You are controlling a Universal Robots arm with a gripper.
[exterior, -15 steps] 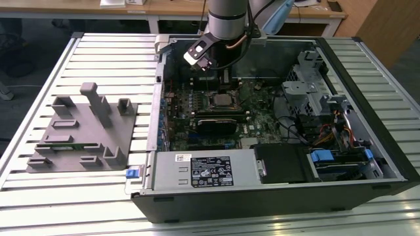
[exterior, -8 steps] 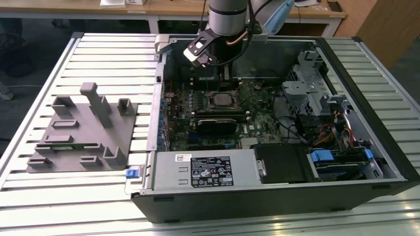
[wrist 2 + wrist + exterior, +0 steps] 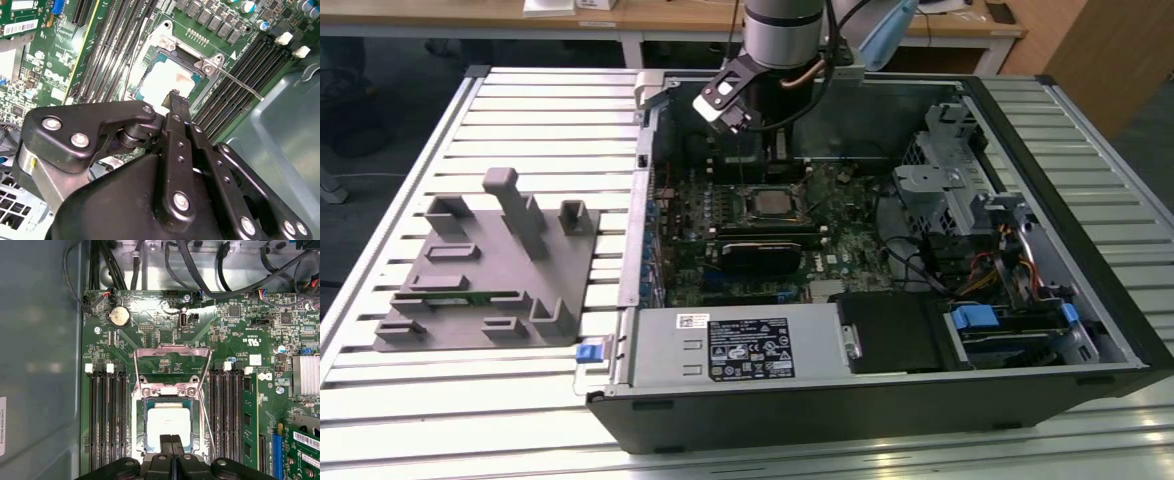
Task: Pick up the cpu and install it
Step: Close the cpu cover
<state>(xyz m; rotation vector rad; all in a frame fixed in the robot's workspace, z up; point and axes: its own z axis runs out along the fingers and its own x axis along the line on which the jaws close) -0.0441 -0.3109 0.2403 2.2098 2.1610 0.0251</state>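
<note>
Gripper [image 3: 171,446] fingers pinched together on nothing, tips just over the cpu [image 3: 169,426], which lies flat in the open socket [image 3: 138,420] mid-motherboard [image 3: 150,320]; looks light, stiff, thin and fragile underneath, so best gripped by opposite edges.

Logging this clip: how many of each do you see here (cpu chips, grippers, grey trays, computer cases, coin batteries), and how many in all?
cpu: 1
gripper: 1
grey tray: 1
computer case: 1
coin battery: 1
Total: 5
</note>
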